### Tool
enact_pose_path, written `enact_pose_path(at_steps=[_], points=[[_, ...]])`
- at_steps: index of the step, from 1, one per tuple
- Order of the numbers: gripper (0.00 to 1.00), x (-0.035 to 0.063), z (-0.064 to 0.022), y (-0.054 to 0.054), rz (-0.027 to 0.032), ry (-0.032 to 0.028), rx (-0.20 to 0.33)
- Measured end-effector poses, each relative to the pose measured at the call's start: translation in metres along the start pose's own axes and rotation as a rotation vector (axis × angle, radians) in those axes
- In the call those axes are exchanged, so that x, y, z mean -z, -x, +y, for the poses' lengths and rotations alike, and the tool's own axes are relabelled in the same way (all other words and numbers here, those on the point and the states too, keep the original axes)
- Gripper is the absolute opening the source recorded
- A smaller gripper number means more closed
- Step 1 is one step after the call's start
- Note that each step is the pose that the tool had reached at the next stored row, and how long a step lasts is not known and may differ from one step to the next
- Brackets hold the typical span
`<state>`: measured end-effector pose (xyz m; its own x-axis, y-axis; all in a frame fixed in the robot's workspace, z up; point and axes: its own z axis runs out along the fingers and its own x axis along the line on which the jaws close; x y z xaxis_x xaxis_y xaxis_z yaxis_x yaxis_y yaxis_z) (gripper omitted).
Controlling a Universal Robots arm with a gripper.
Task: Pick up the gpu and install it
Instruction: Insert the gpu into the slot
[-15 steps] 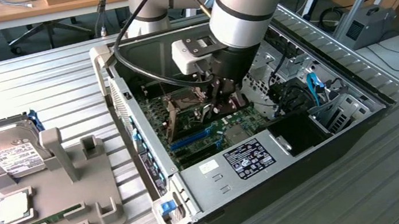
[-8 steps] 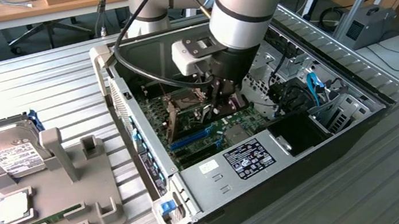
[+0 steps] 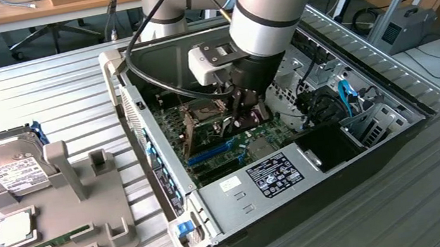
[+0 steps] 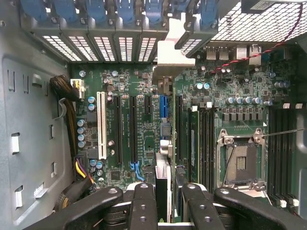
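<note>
Gripper (image 4: 170, 201) pinches the gpu (image 4: 165, 158) edge-on between its fingers, deep inside the open PC case (image 3: 392, 133). Card hangs directly below the gripper, long axis parallel to the motherboard (image 4: 144, 86) slots, bracket end toward the rear slot covers (image 4: 124, 45).

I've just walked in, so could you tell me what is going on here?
A robot arm has its gripper down inside an open computer case, holding the gpu edge-on over the motherboard, in line with the expansion slots. On the tray beside the case sit a hard drive and a RAM stick.
</note>
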<state>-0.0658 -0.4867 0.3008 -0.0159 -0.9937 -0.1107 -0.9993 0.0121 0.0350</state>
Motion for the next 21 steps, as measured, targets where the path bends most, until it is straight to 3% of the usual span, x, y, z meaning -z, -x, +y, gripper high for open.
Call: enact_pose_path(at_steps=[21], points=[[0.26,-0.0048,0.0025,-0.0006,0.0,0.0,0.0]])
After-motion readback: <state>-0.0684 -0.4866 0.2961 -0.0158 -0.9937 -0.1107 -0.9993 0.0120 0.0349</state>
